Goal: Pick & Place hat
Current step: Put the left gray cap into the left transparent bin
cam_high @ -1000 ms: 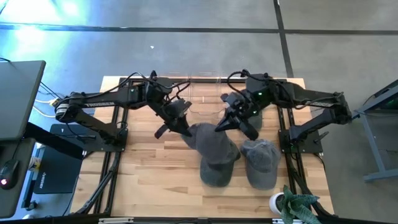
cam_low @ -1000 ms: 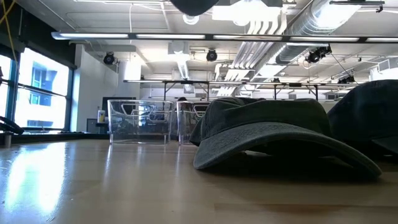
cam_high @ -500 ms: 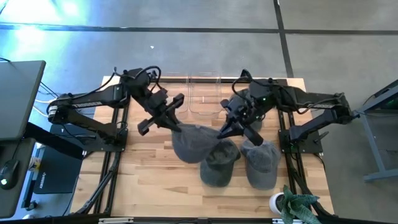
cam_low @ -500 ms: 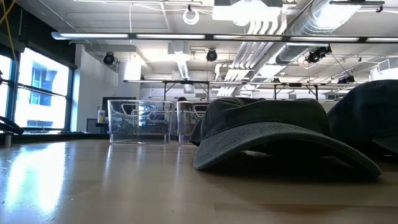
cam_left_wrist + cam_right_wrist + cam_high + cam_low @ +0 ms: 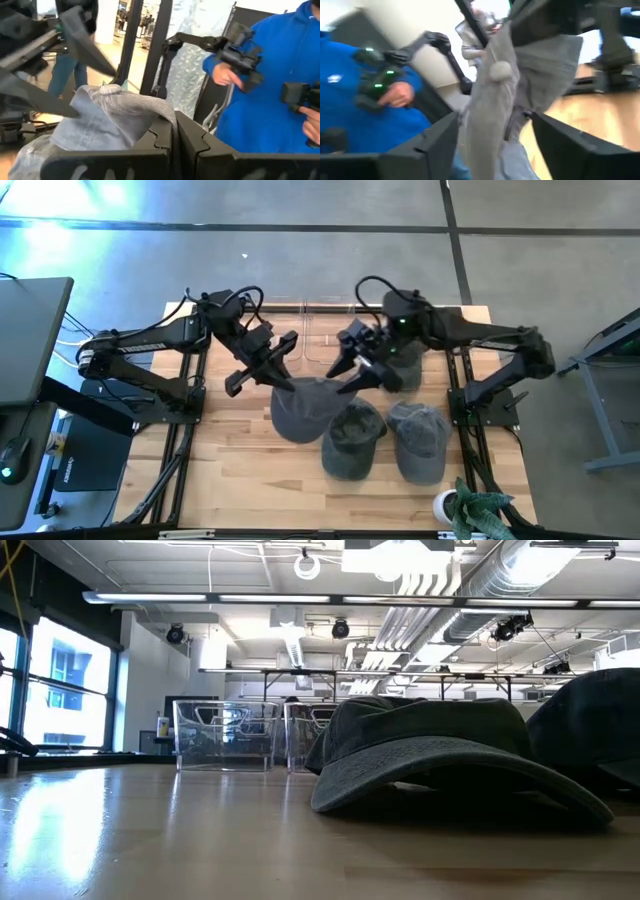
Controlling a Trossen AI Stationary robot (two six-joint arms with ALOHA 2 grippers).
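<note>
A grey hat [image 5: 300,408] hangs over the table's middle with my left gripper [image 5: 289,379] shut on it; the left wrist view shows its cloth [image 5: 110,117] drooping past the shut fingers [image 5: 160,142]. My right gripper [image 5: 343,377] stands open at the hat's right side. In the right wrist view the hat [image 5: 500,95] hangs between its spread fingers [image 5: 440,140]. Two more dark hats [image 5: 352,440] [image 5: 420,442] rest crown up on the wood, brims toward the near edge. My left gripper pinches the hat's upper edge [image 5: 161,114] between its two shut fingers, coming level from the table's left. The hat hangs slack below and beyond the fingers; whether its lower part rests on the table I cannot tell. Whether my right gripper's open fingers touch the hat I cannot tell.
Clear plastic bins [image 5: 325,330] stand at the far edge between the arms, also in the low view [image 5: 225,735]. A potted plant [image 5: 470,508] sits at the near right corner. A person in a blue hoodie [image 5: 270,95] holds control arms beyond the table.
My right gripper has opened and let go of the hat, moving slightly toward the table's left. My left gripper has risen and gone toward the table's left, still shut on the hat. The hat has come off the middle hat and hangs from the left gripper alone.
</note>
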